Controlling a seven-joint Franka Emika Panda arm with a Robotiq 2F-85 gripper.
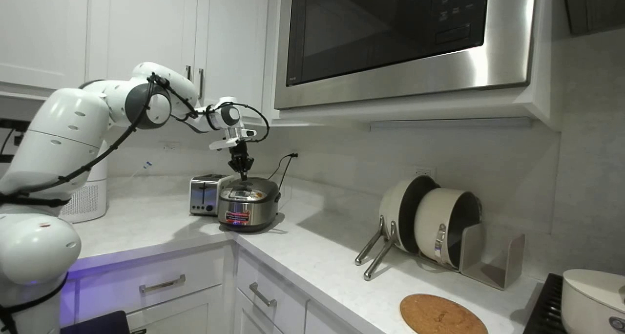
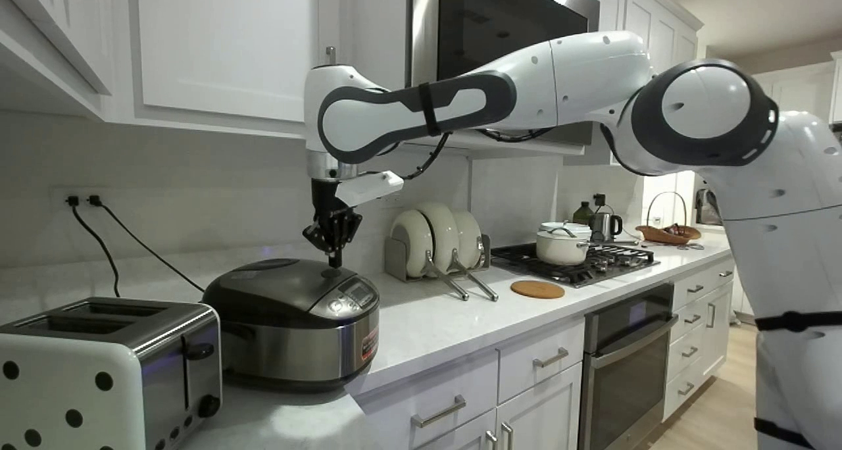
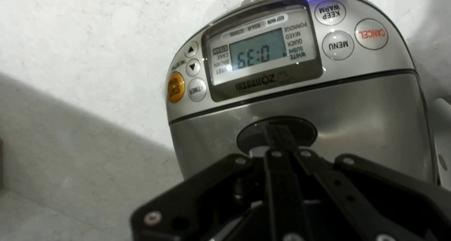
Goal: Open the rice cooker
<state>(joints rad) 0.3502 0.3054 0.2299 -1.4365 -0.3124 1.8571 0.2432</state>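
The rice cooker (image 1: pixel 250 212) is a rounded steel and dark appliance on the counter corner, with its lid down. It also shows in an exterior view (image 2: pixel 289 351) and in the wrist view (image 3: pixel 373 107), where its display and buttons appear upside down. A dark oval button (image 3: pixel 303 131) sits on the lid behind the control panel. My gripper (image 3: pixel 277 126) points down over this button with its fingers together and nothing between them. In both exterior views the gripper (image 1: pixel 243 176) (image 2: pixel 335 260) tips are at the button, touching or nearly so; exact contact cannot be told.
A silver toaster (image 1: pixel 207 195) (image 2: pixel 105 364) stands close beside the cooker. Power cords (image 2: pixel 141 239) run from the wall behind it. Pans (image 1: pixel 429 219) in a rack and a brown round mat (image 1: pixel 442 314) lie further along the counter. Cabinets and a microwave (image 1: pixel 400 85) hang above.
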